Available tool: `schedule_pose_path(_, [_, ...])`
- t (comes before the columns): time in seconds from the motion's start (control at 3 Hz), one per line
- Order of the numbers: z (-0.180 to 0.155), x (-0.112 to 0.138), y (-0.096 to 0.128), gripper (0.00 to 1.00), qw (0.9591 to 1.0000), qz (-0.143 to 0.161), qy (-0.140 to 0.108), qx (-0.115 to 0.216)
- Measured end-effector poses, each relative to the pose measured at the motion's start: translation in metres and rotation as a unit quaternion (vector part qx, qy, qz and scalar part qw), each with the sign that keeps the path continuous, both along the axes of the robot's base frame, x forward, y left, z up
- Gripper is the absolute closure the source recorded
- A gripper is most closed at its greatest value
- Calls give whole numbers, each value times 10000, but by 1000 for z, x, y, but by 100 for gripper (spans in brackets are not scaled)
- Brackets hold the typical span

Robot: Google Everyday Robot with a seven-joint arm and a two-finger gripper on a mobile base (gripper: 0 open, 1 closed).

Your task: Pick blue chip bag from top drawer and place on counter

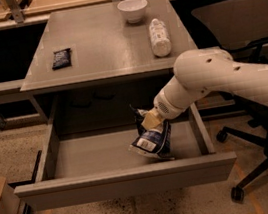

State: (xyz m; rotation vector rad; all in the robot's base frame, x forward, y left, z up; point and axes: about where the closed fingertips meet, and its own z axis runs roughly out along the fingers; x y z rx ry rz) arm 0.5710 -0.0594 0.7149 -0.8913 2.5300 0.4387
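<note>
Nearest the camera is the drawer (125, 181), pulled wide open, front panel across the bottom. Inside it, over toward 3 o'clock of the drawer floor, the bag (152, 140) hangs tilted, white panel facing us. Its lower end is down near the floor, but honestly I can't tell if it's touching. The tool (150, 120) sits right on the bag's top end at 12 o'clock of it, pinching the crinkly foil there. The white arm (210, 74) comes in from 3 o'clock, over the drawer's right wall.

Behind that is the bench (104, 48). There's a small dark packet (61, 58) at its 9 o'clock, a white bottle (159, 36) lying at 3 o'clock, and a white bowl (132, 9) at about 1 o'clock near the back edge. An office chair (241, 16) stands off to the bench's 3 o'clock.
</note>
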Motion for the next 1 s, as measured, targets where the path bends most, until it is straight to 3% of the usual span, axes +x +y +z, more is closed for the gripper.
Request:
schedule_pose_path(0.33, [44, 2, 12, 100, 9981, 313, -328, 422])
schedule_pose_path(0.67, [89, 3, 15, 100, 9906, 750, -438, 1055])
schedule_pose_path(1.0, [128, 6, 8, 100, 9746, 1350, -462, 1726])
